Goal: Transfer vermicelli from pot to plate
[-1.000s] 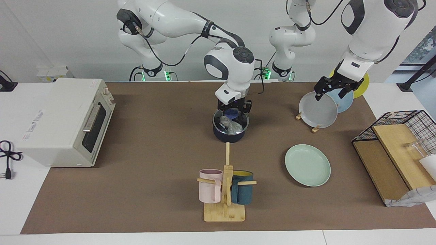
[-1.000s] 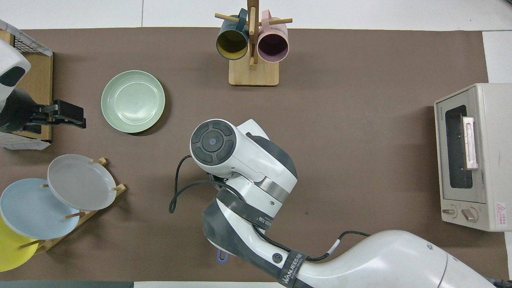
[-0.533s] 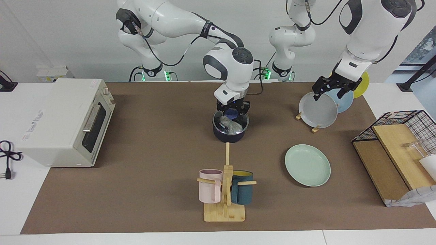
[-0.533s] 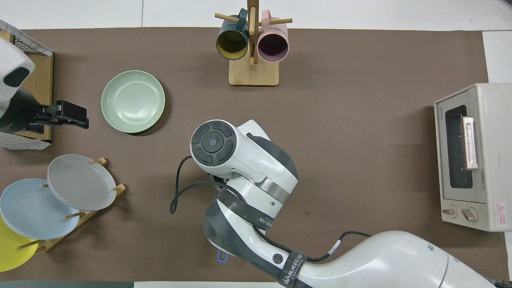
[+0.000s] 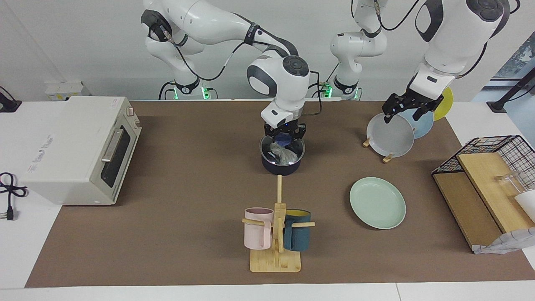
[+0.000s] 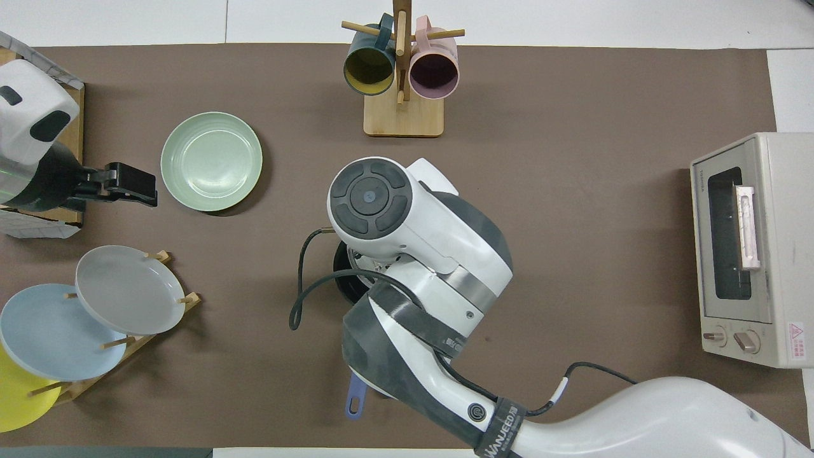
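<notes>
Hovering over the pot [image 5: 281,159], our right tool [image 5: 285,141] seems closed on the vermicelli [image 5: 281,153], whose thin strands may slip short of the plate [image 5: 377,203]; the waiting left tool [image 5: 407,110] is open above the grey plate [image 5: 390,136].

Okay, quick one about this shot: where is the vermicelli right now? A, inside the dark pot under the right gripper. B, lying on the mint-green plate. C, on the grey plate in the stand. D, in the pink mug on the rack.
A: the whitish vermicelli sits inside the pot, with the right gripper directly over it, while the plate holds nothing.
</notes>
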`<action>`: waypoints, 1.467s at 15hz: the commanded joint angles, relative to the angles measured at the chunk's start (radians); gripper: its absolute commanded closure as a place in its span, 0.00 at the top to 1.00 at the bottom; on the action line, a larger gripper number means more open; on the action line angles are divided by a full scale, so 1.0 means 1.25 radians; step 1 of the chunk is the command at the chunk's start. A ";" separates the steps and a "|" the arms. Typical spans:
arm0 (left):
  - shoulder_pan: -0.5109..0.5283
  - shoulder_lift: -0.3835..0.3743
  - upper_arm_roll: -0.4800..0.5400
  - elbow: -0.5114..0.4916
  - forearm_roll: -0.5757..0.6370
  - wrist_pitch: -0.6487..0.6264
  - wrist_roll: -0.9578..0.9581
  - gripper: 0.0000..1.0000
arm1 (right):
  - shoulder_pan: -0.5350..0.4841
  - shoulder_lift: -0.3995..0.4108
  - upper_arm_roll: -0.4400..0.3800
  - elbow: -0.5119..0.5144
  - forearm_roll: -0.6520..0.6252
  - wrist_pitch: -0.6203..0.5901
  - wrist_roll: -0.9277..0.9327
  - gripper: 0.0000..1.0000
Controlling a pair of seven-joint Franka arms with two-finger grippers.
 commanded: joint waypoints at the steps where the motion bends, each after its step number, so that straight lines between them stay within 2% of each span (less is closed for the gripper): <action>1: -0.046 -0.008 0.006 -0.019 -0.009 0.020 -0.003 1.00 | -0.015 -0.051 -0.071 -0.006 0.074 -0.018 -0.135 0.45; 3: -0.090 -0.007 0.006 -0.037 -0.023 0.032 -0.034 1.00 | -0.064 -0.066 -0.092 -0.006 0.117 -0.025 -0.246 0.45; 8: -0.259 -0.002 0.006 -0.146 -0.033 0.156 -0.199 1.00 | -0.104 -0.084 -0.179 -0.017 0.123 -0.050 -0.436 0.45; 11: -0.380 0.022 0.006 -0.256 -0.033 0.301 -0.310 1.00 | -0.164 -0.092 -0.186 -0.042 0.129 -0.047 -0.528 0.45; 13: -0.438 0.051 0.007 -0.317 -0.033 0.415 -0.368 1.00 | -0.186 -0.112 -0.214 -0.082 0.145 -0.035 -0.585 0.45; 15: -0.453 0.093 0.007 -0.323 -0.032 0.457 -0.384 1.00 | -0.184 -0.136 -0.261 -0.137 0.146 0.000 -0.637 0.45; 18: -0.462 0.144 0.007 -0.323 -0.033 0.505 -0.391 1.00 | -0.181 -0.176 -0.319 -0.245 0.171 0.111 -0.706 0.45; 22: -0.479 0.195 0.008 -0.323 -0.032 0.528 -0.396 1.00 | -0.169 -0.175 -0.362 -0.303 0.171 0.202 -0.741 0.45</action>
